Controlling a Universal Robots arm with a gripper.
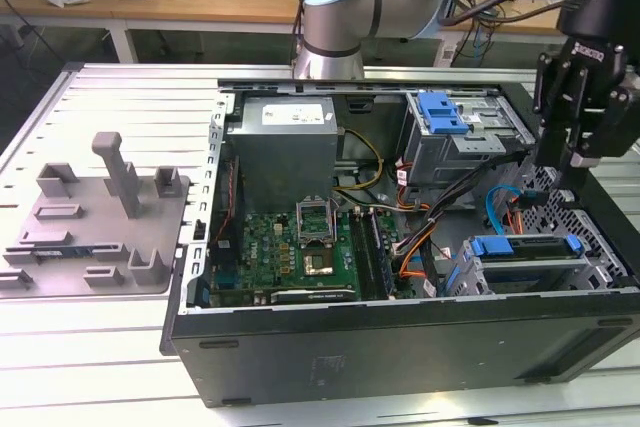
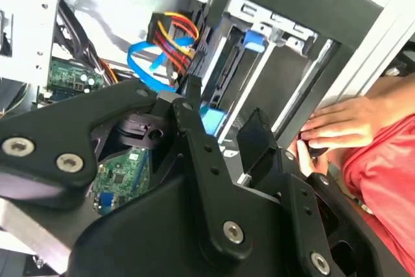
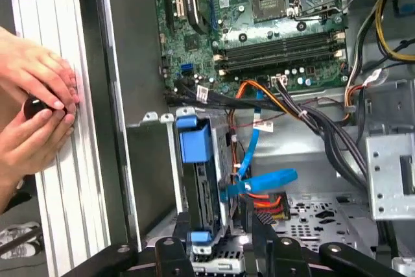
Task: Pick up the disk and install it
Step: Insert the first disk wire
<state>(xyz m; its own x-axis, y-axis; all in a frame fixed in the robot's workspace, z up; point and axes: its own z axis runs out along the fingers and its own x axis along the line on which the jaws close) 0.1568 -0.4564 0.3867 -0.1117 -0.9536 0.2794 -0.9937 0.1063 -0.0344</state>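
Exterior view: pincer [image 1: 576, 159] spread and empty above the disk [image 1: 525, 252] in its bay; a skewed descent could snag the blue cable [image 1: 493, 209] beside it.

No text, number or sign could be read anywhere. A white rectangular sticker [image 1: 297, 113] sat on the top of the big grey metal box [image 1: 285, 162] inside the open black computer case [image 1: 400, 347] in the exterior view, but its dark print was too small to make out. In the first wrist view, small white paper tags [image 3: 202, 93] hung on the black cable bundle, and the green circuit board [image 3: 279, 37] carried fine white markings; all were illegible. The disk [image 3: 207, 192], standing on edge in its bay, showed no legible label.
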